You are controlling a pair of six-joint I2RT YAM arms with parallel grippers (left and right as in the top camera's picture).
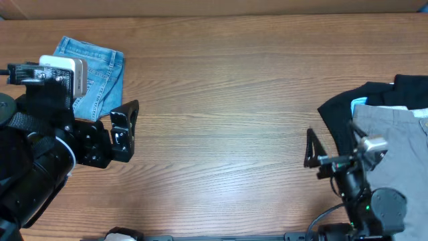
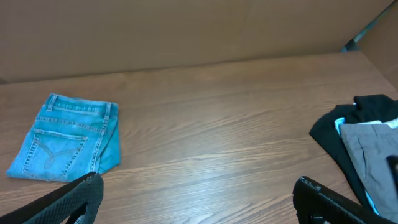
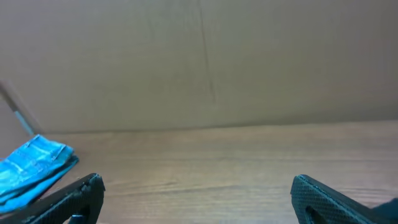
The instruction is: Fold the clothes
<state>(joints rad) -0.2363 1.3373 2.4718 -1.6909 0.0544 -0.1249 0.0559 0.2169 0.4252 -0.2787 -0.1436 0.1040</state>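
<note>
Jeans lay folded into a compact bundle at the far left of the surface, and from overhead part of the bundle was hidden under the left arm's wrist and its camera. Through the left wrist camera I could see the jeans with a stitched back pocket facing up, the waistband along the far edge and the folded layers stacked at the right side. The left pincer hung high above the surface, to the near side and right of the bundle, and nothing touched the denim. Its jaws stood wide apart and released, holding nothing. In its own view the left pincer faced bare wood, with the jeans ahead of and beyond its left fingertip.

The right pincer sat well apart from the jeans, over on the right half of the surface, with open wood between them. Its own camera showed the right pincer with both jaws spread and empty. The jeans appeared there only as a blue shape at the far left edge of the view.

At the right edge of the surface lay a pair of grey trousers on top of a black garment, just beside the right arm. From the left wrist camera I saw the same grey trousers and black garment at the right side of the view.
</note>
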